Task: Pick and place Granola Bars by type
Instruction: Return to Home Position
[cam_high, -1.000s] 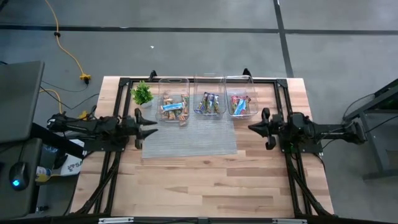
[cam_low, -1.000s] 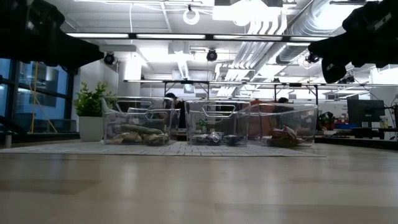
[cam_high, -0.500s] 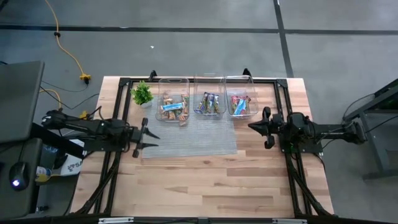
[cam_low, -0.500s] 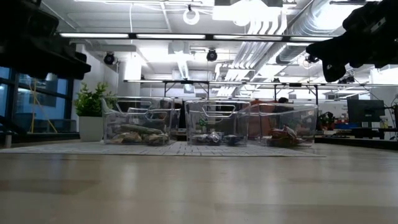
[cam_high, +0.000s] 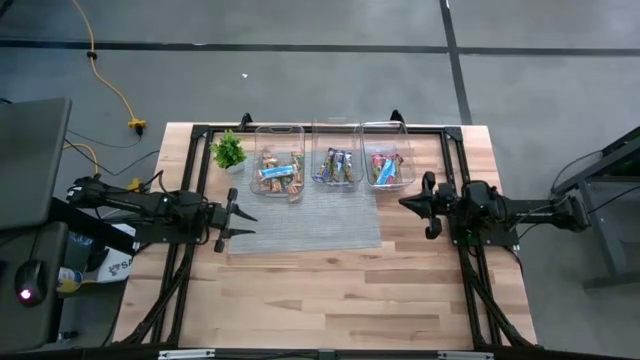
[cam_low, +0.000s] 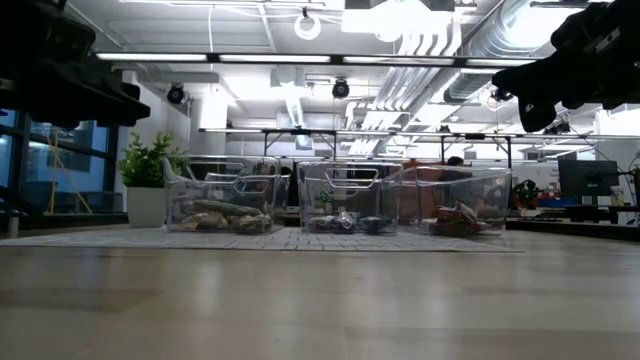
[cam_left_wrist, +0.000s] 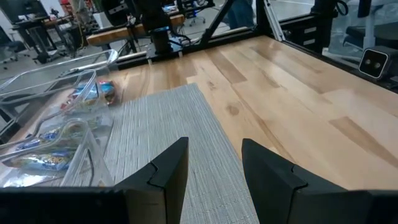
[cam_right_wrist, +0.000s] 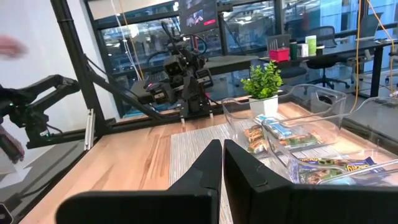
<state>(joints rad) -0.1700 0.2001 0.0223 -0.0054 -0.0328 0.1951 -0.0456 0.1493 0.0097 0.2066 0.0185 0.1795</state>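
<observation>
The granola bars lie in three clear bins along the far edge. Tan and orange bars with one blue bar fill the left bin (cam_high: 279, 172), blue and purple bars the middle bin (cam_high: 336, 166), red and pink bars with one blue bar the right bin (cam_high: 386, 168). My left gripper (cam_high: 247, 224) (cam_left_wrist: 214, 144) hangs open over the left edge of the grey mat (cam_high: 305, 215), nearer than the left bin. My right gripper (cam_high: 405, 203) (cam_right_wrist: 222, 146) hovers shut past the mat's right edge, beside the right bin. Neither gripper holds anything.
A small green plant (cam_high: 229, 151) stands at the far left, beside the left bin. A black frame (cam_high: 330, 128) runs behind the bins and down both sides. Bare wooden tabletop (cam_high: 330, 290) stretches from the mat to the near edge.
My left gripper has moved toward the table's near edge and sunk a little, staying open; for the last half second it has kept still. The bars and bins have not moved.
</observation>
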